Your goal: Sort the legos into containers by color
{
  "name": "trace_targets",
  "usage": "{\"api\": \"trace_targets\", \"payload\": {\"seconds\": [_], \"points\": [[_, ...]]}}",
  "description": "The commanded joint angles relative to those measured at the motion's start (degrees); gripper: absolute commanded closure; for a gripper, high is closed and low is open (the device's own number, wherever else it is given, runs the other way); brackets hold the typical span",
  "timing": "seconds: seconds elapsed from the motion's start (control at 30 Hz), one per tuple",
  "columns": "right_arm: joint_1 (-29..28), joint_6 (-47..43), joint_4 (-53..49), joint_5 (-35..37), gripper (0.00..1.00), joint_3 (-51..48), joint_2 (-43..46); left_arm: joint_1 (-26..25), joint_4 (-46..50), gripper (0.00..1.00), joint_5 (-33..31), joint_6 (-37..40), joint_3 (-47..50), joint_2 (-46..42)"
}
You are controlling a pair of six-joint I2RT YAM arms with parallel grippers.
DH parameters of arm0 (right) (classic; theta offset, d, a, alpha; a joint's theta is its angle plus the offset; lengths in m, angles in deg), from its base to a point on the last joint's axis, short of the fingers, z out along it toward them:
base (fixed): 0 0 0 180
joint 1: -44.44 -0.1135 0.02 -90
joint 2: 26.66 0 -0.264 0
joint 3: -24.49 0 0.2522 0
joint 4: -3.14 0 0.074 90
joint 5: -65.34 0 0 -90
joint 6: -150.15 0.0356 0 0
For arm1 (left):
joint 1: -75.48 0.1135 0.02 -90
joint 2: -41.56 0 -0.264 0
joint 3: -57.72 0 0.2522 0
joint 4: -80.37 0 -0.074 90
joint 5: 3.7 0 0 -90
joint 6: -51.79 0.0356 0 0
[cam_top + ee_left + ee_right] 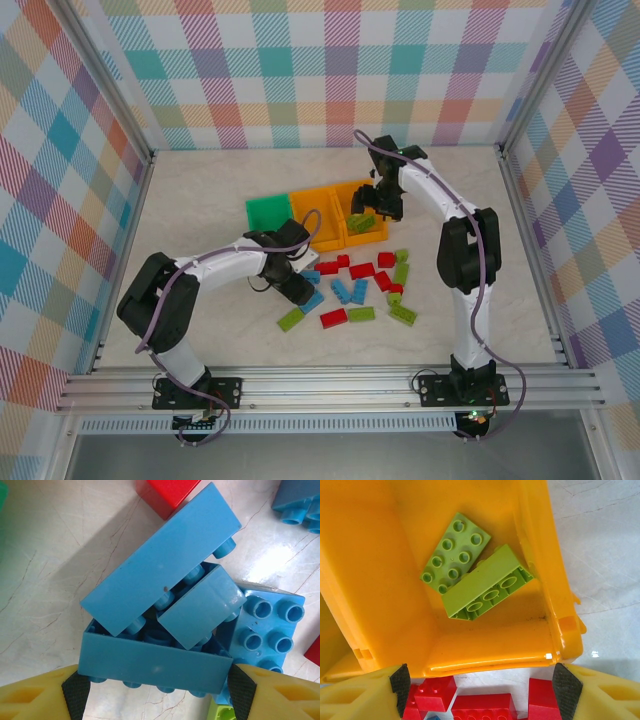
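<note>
Red, blue and lime legos lie scattered on the table in front of the containers: a green bin and two orange bins side by side. My left gripper sits low among the blue bricks. In the left wrist view it is shut on a long blue brick, pads against both ends. Two more blue bricks lean on that brick. My right gripper hovers open over the right orange bin, which holds two lime bricks. Nothing is between its fingers.
Red bricks lie just in front of the right orange bin. A red brick and more blue ones lie close around the held brick. Metal rails edge the table left, right and front.
</note>
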Motion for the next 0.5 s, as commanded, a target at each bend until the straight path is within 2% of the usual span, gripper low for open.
{"api": "trace_targets", "payload": {"seconds": [0.0, 0.47], "points": [[0.17, 0.4, -0.38, 0.49, 0.23, -0.91, 2.8, -0.75, 1.61, 0.25, -0.51, 1.83, -1.89, 0.57], [0.72, 0.84, 0.15, 0.14, 0.23, -2.03, 3.28, -0.67, 1.66, 0.21, -3.23, 5.24, -2.86, 0.74]]}}
